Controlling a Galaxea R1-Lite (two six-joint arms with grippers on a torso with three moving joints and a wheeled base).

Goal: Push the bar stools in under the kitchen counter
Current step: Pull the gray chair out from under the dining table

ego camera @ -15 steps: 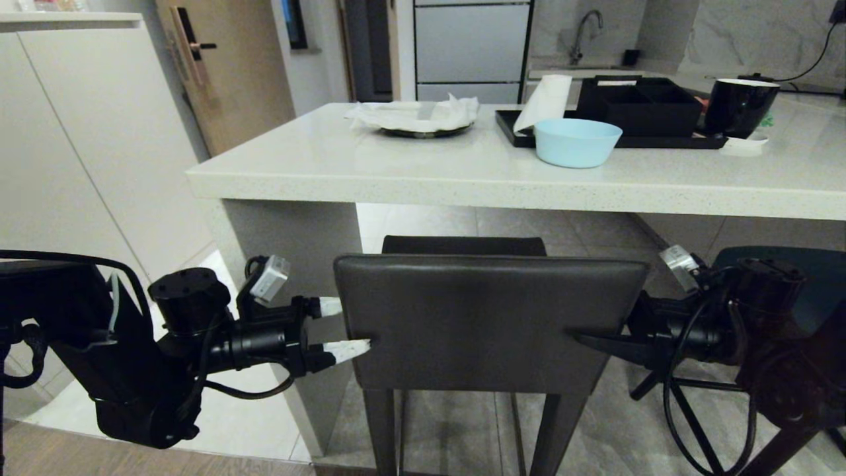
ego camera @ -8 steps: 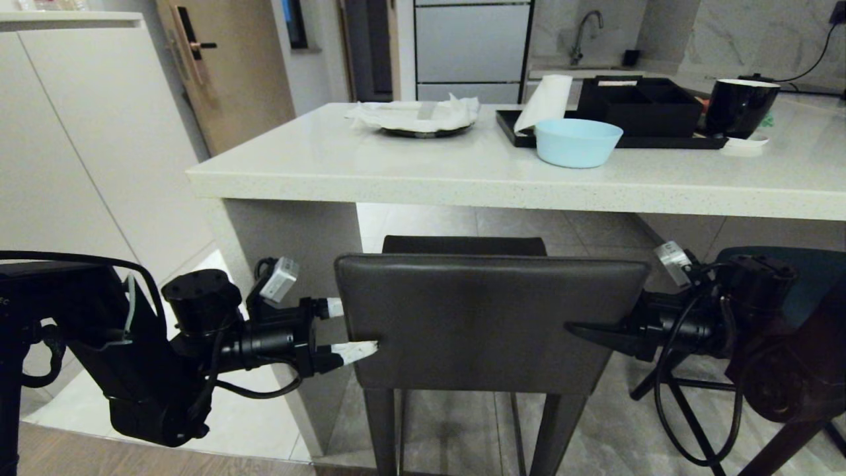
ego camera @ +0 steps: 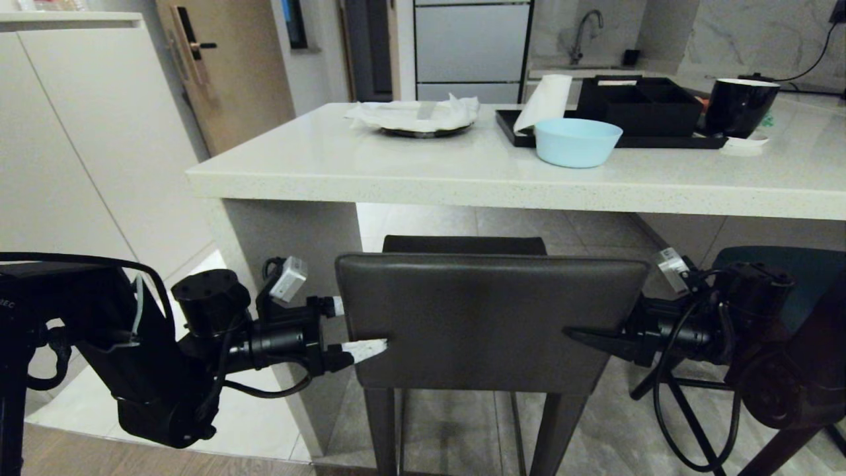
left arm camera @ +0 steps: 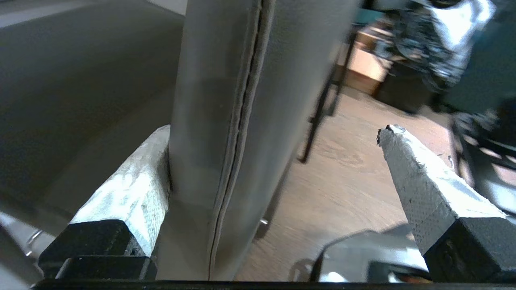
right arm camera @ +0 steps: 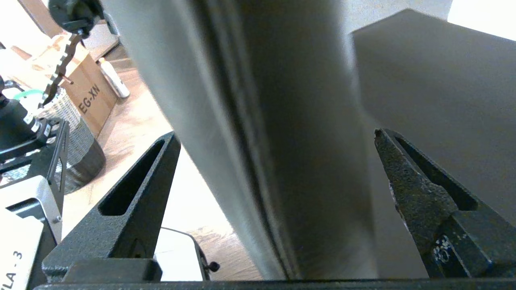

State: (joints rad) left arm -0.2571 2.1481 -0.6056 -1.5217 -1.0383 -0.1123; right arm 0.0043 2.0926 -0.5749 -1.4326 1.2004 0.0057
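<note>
The dark grey bar stool stands right before me, its seat partly under the kitchen counter. My left gripper is open and straddles the left edge of the stool's backrest. One white finger lies against the padding; the other stands clear. My right gripper is open too, astride the right edge of the backrest, with neither dark finger touching it. The teal bar stool stands at the right, mostly hidden behind my right arm.
The counter's white panel leg stands just behind my left gripper. On the counter are a light blue bowl, a black tray, a plate with white cloth and a black bowl. White cabinets line the left.
Both grippers have slid inward along the backrest, the left one rightward and the right one leftward, so the edges sit deeper between the fingers. The grey stool has not visibly moved.
</note>
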